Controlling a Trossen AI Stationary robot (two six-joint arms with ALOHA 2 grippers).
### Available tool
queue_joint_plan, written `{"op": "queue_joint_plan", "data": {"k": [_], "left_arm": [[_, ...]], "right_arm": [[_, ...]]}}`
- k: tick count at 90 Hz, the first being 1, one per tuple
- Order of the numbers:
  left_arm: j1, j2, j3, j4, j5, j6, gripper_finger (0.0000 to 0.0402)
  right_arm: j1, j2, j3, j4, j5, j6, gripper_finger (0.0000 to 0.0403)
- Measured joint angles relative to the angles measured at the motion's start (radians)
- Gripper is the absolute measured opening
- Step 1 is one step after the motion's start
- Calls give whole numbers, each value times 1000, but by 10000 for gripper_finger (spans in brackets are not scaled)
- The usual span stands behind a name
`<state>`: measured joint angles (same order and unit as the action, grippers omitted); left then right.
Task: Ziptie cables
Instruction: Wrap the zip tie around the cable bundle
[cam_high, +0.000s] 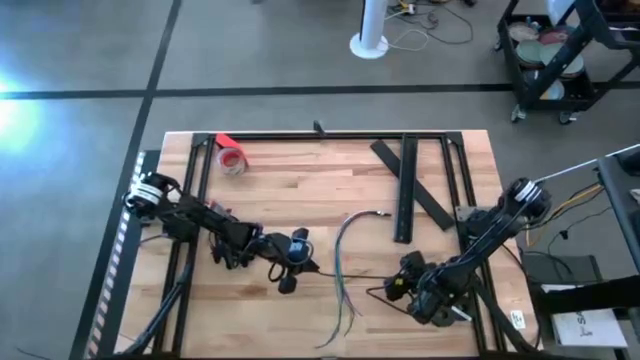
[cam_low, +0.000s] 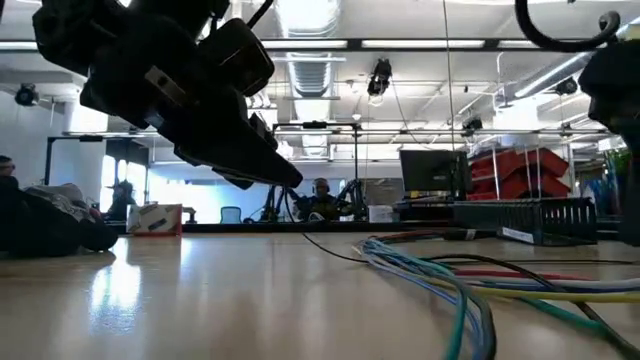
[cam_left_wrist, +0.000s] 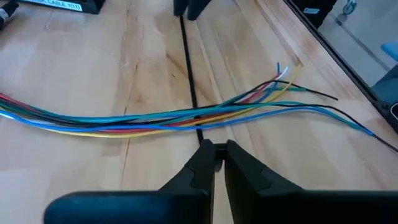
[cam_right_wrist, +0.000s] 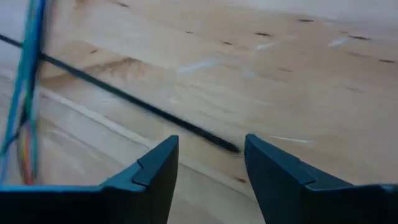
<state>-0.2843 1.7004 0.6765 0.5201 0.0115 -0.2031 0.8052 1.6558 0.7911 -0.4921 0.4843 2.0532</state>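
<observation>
Ziptie under the cables
Left pincer (cam_left_wrist: 214, 149) pinches ziptie (cam_left_wrist: 188, 74) beside cables (cam_left_wrist: 155, 118); right pincer (cam_right_wrist: 208, 163), spread, could nudge its tip away

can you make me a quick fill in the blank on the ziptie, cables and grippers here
1. The ziptie passes ____ the cables.
2. The left gripper is ____ on one end of the ziptie.
3. The right gripper is ____, with the ziptie's other end lying between its fingers.
4. The table is made of ____.

Missing words: under; shut; open; wood
</observation>
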Motion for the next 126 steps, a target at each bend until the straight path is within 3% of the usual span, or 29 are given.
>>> {"op": "queue_joint_plan", "data": {"k": [16, 38, 72, 94, 126], "left_arm": [[-3, 0, 0, 1, 0, 0, 8], [-3, 0, 0, 2, 0, -11, 8], [-20, 3, 0, 19, 0, -76, 8], [-34, 92, 2, 165, 0, -95, 8], [-34, 149, 50, 161, 26, -91, 8]], "right_arm": [[3, 3, 2, 3, -4, 9, 169], [18, -81, 0, -55, -92, -23, 162], [-14, -8, -2, 22, -53, -55, 156], [-81, 2, -8, 16, 11, -142, 147], [-166, 2, -15, 10, 17, -243, 135]]}}
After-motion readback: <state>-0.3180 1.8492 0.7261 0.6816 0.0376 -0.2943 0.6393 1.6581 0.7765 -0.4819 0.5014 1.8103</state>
